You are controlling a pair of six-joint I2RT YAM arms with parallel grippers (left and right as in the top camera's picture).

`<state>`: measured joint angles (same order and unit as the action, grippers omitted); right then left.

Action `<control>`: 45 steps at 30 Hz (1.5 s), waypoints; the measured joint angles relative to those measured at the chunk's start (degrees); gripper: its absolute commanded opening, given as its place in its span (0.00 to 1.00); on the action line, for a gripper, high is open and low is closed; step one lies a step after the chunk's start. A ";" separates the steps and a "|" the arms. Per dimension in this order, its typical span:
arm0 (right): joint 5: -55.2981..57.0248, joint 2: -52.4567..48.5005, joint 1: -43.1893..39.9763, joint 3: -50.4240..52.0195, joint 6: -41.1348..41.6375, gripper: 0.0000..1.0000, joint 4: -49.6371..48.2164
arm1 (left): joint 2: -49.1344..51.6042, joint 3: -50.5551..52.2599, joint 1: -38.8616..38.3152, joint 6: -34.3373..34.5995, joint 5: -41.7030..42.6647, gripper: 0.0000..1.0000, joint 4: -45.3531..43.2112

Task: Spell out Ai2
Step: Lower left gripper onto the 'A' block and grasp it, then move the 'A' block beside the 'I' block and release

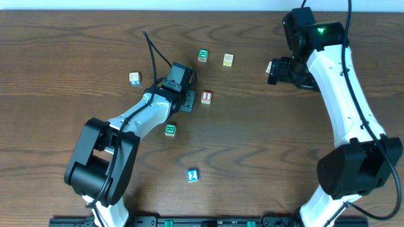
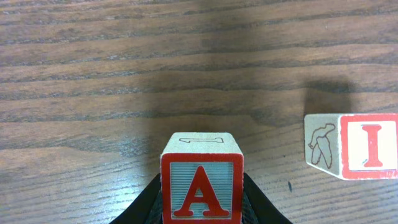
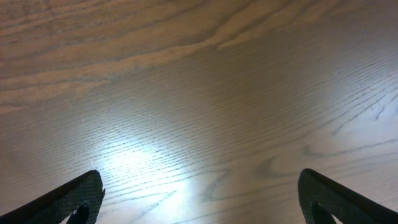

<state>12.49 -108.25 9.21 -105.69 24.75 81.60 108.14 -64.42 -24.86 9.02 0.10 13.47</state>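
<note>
My left gripper (image 2: 201, 208) is shut on a wooden block with a red letter A (image 2: 201, 185); in the overhead view the gripper (image 1: 188, 99) sits just left of the red I block (image 1: 206, 97). The I block (image 2: 359, 146) stands on the table to the right of the A block, apart from it. A blue block with a 2 (image 1: 193, 175) lies nearer the front of the table. My right gripper (image 3: 200, 193) is open and empty over bare wood at the far right (image 1: 276, 70).
Two green blocks (image 1: 202, 55) (image 1: 170, 129), a pale yellow block (image 1: 228, 60) and a small block with blue print (image 1: 134, 78) lie scattered on the wooden table (image 1: 265, 145).
</note>
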 measured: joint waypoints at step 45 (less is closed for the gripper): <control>0.02 0.00 0.00 0.00 0.00 0.99 -0.02 | 1.29 -11.04 5.29 0.02 -13.33 0.32 16.28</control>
<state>12.51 -108.25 9.21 -105.69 24.75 81.58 109.43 -75.46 -19.57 9.04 -13.23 29.76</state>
